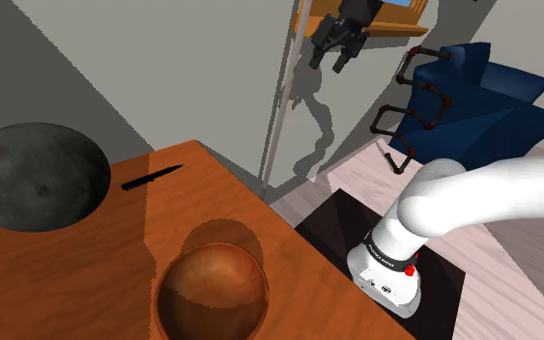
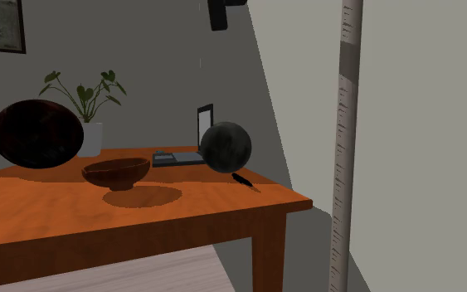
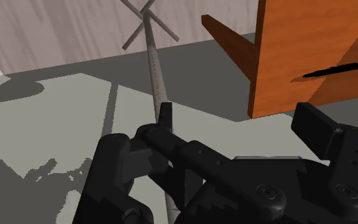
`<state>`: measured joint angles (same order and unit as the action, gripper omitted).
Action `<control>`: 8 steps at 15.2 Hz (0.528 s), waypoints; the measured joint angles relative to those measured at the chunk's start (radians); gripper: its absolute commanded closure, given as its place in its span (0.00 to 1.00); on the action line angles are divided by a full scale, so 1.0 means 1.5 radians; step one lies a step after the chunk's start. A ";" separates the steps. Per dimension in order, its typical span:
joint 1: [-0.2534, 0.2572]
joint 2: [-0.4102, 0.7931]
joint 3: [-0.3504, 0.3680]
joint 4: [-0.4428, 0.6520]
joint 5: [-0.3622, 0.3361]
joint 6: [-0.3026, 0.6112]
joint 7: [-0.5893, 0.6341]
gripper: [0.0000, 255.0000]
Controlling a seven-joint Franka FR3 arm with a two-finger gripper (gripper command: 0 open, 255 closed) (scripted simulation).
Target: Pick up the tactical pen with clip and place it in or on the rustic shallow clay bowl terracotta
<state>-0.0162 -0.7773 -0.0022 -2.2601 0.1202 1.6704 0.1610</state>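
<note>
Open air above the black pen point(image 1: 152, 179) by the table point(image 1: 245, 208) edge; the dark grey ball point(image 1: 33, 174) crowds one side, the brown bowl point(image 1: 212, 290) stands apart.

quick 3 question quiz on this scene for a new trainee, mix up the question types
1. Is the gripper open or shut?
2. What lies nearest the black pen? A) the dark grey round thing B) the brown bowl C) the blue armchair
3. True or false: the pen is inside the brown bowl.
Key: 1 open; 2 A; 3 false, it lies on the wooden table.
</note>
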 measured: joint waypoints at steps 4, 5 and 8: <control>-0.008 -0.010 0.038 -0.036 0.022 0.025 0.070 0.00; -0.012 -0.007 0.057 -0.046 0.033 0.037 0.104 0.00; -0.022 -0.008 0.112 -0.075 0.065 0.065 0.207 0.00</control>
<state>-0.0492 -0.7888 0.1653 -2.3724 0.2178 1.7682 0.4722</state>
